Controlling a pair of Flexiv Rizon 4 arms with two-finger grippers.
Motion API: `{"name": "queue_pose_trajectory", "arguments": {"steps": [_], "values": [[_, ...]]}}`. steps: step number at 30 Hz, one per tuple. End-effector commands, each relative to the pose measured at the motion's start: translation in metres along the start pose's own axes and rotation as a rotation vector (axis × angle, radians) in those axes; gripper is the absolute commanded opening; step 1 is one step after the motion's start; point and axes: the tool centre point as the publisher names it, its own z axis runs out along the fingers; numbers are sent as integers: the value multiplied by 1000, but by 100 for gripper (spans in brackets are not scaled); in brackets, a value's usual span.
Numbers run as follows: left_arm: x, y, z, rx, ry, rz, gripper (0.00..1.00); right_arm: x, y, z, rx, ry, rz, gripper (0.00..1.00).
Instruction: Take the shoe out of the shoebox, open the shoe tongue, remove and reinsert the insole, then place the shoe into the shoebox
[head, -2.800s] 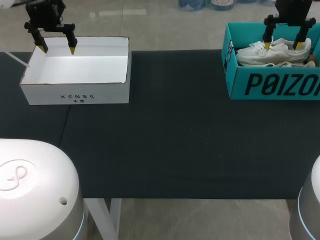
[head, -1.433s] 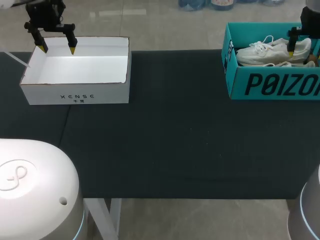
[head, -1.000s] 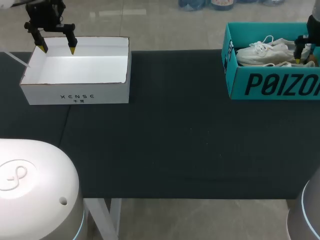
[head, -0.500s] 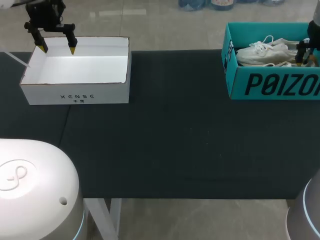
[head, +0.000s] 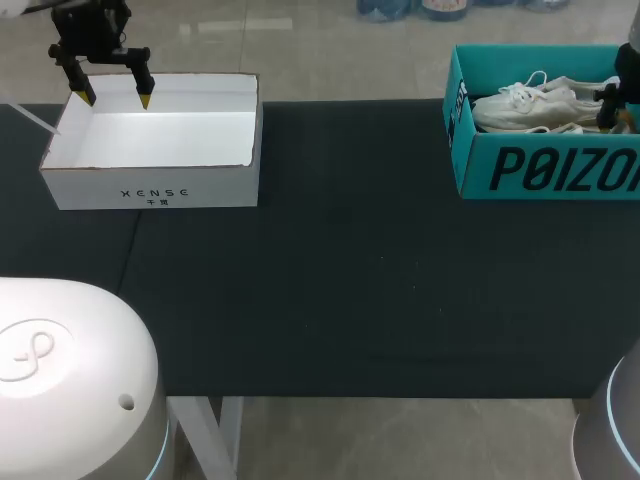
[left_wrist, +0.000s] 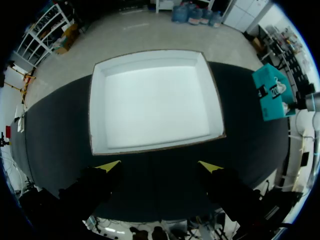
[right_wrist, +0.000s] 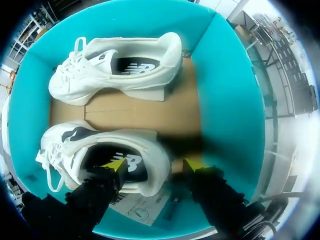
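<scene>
Shoe number one, the white trainer (right_wrist: 62, 150) under my right gripper (right_wrist: 155, 165), sits on its sole inside the teal shoebox (right_wrist: 227, 100). Its twin (right_wrist: 115, 65) lies beside it on the brown cardboard floor (right_wrist: 150, 112), and both toes point at the same end wall. My right fingers stand apart and straddle the near trainer's heel. One yellow tip is over the dark insole inside the opening and the other is outside, behind the heel, with a gap showing (so nothing is pinched). From the head view the shoebox (head: 540, 165) stands at the far right of the dark table (head: 380, 280). My left gripper (head: 116, 98) is well apart from it, above the far corner of the open white box (head: 150, 185). Its fingers are spread wide with nothing between them. In the left wrist view the tips hang over the dark table just beside the white box's rim.
</scene>
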Motion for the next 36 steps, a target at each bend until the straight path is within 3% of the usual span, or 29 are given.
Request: {"name": "queue_pose_trajectory", "arguments": {"steps": [1,8,9,11,13,23,36], "values": [[0,1,0,1,-2,-1,100,1,-4,0,-5,1,-3,62],[0,1,0,1,-2,-1,100,3,-4,3,-1,-3,-5,44],[0,1,0,1,-2,-1,100,3,-4,3,-1,-4,-6,38],[0,1,0,1,-2,-1,100,4,-4,4,-1,-4,-7,11],[0,1,0,1,-2,-1,100,4,-4,3,-3,-4,-6,0],[0,1,0,1,-2,-1,100,2,-10,-9,-28,-8,11,0],[0,1,0,1,-2,-1,100,1,-12,-79,-94,-27,37,0]]}}
